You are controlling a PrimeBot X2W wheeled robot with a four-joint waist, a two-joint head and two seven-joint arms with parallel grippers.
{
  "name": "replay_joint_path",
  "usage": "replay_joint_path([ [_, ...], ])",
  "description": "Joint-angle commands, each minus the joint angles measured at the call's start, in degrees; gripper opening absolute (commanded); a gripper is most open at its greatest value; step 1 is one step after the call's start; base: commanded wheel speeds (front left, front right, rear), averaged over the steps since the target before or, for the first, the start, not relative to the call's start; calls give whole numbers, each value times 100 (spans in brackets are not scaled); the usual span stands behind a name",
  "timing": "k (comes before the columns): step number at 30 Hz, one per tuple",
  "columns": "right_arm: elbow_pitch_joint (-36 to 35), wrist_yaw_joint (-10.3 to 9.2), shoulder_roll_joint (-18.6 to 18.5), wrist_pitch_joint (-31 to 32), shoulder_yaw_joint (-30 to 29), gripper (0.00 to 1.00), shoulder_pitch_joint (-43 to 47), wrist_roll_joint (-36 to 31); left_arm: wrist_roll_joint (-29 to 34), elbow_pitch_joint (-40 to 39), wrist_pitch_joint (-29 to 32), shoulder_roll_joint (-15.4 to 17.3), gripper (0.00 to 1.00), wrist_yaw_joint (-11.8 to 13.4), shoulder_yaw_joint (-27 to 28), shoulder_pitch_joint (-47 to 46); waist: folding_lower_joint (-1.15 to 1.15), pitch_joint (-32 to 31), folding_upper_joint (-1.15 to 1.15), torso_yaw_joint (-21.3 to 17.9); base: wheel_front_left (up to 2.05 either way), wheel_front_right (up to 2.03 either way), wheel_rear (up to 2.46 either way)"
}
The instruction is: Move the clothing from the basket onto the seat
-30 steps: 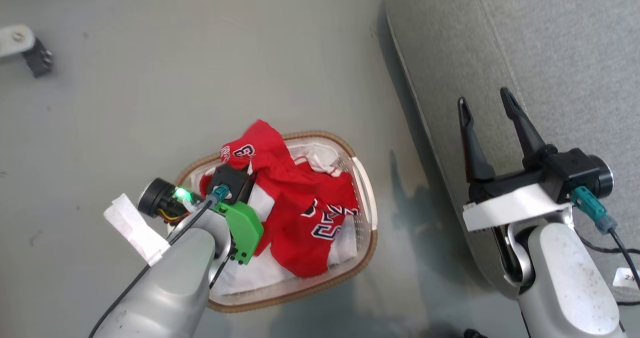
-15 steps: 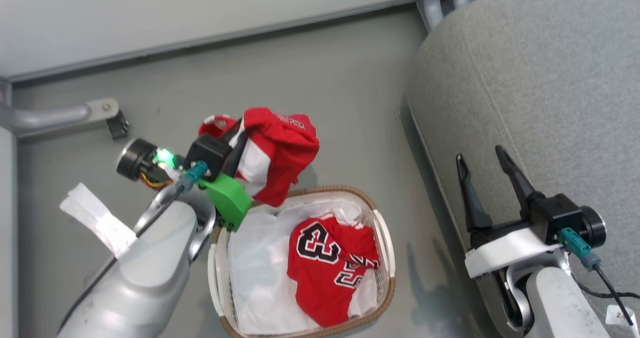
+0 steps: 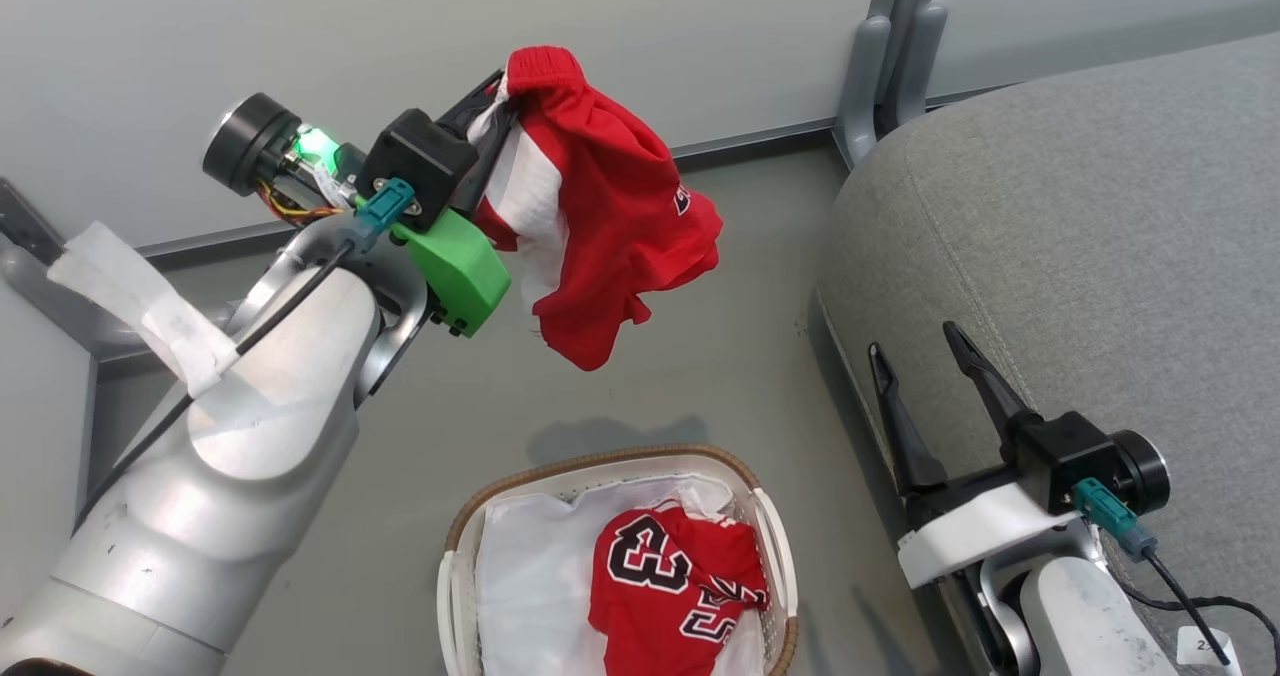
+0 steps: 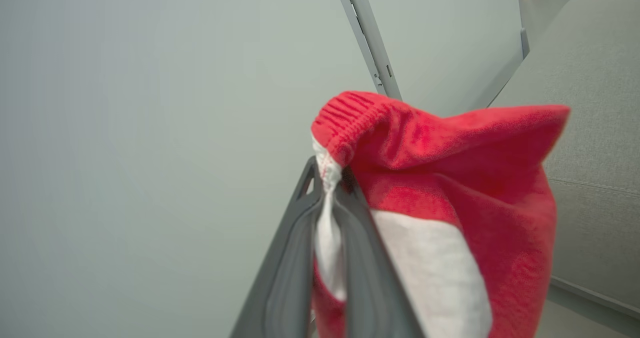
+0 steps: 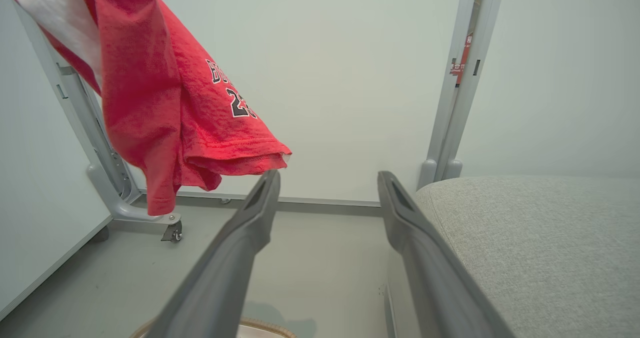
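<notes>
Seat (image 3: 1080,256): grey cushion, just beside the right gripper (image 3: 912,337) on its right, well apart from the left gripper (image 4: 327,178); no red cloth on the part in view, so apparently nothing delivered yet.

Basket (image 3: 600,453): on the floor (image 3: 760,376), below and between the two grippers, nearer the right one; partly cut off at the bottom of the head view; holds the liner and the jersey.

Liner (image 3: 530,566): white sheet spread inside the basket, under the jersey; no part of the job, so best left where it lies.

Shorts (image 3: 610,216): red with a white panel, hanging from the left gripper, apart from both the basket and the floor; held high, probably so the loose hem clears the rim and the seat's edge on the way across.

Jersey (image 3: 670,576): crumpled on the liner in the basket's right half, number 23 upward; well below the left gripper, untouched; likely the next piece to fetch.

Left gripper: pressed together on the waistband (image 4: 350,115), white trim squeezed between the fingers; a pinch at the elastic edge presumably lets the rest hang free.

Right gripper: spread wide, holding nothing, tips beside the seat's edge; moving up along with the left gripper.
</notes>
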Motion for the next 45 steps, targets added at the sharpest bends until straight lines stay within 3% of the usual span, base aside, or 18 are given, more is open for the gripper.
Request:
replay_joint_path([
  [1, 16, -1, -20, -28, 59, 100, -10, -37, -58, -58, 55, 52, 0, -15, -19, -103, 0, -37, 0, -38, 0, 0, 0],
  [9, 44, -1, -20, -28, 612, 100, -333, 139, -205, -263, 213, 93, 0, -17, -194, -212, 0, -109, 0, -83, 0, 0, 0],
  [17, 225, -1, -22, -28, 1556, 100, -1122, 453, -272, -304, 211, -43, 0, -18, -404, -210, 0, -196, 0, 4, 0, 0, 0],
  [30, 945, -2, -22, -27, 1810, 100, -2068, 478, -354, -602, 167, -332, 0, -19, -784, 24, 0, -329, 0, 325, 0, 0, 0],
  [32, 1063, -2, -22, -28, 1802, 45, -2111, 516, -333, -687, 176, -321, 0, -1, -835, 75, 0, -351, 0, 354, 0, 0, 0],
  [35, 1185, -2, -21, -28, 1815, 0, -2148, 584, -393, -816, 178, -299, 0, 30, -877, 227, 0, -373, 0, 381, 0, 0, 0],
  [40, 1268, -2, -21, -28, 1801, 0, -2121, 632, -501, -947, 83, -249, 1, 147, -847, 487, 0, -386, 0, 388, 0, 0, 0],
  [41, 1272, -2, -21, -28, 1798, 0, -2099, 634, -515, -956, 58, -235, 12, 168, -844, 562, 0, -391, 0, 384, 0, 0, 0],
  [42, 1273, -2, -20, -28, 1797, 0, -2082, 638, -550, -962, 17, -229, 29, 193, -835, 624, 0, -394, 0, 380, 0, 0, 0],
  [43, 1269, -2, -21, -28, 1792, 0, -2061, 644, -600, -967, -26, -225, 56, 213, -815, 709, 0, -397, 0, 374, 0, 0, 0],
  [44, 1262, -2, -21, -28, 1786, 0, -2044, 648, -635, -965, -53, -219, 91, 239, -802, 772, 0, -400, 0, 370, 0, 0, 0],
  [45, 1248, -2, -21, -28, 1765, 0, -2018, 649, -672, -956, -107, -205, 100, 272, -783, 851, 0, -401, 0, 364, 0, 0, 0],
])
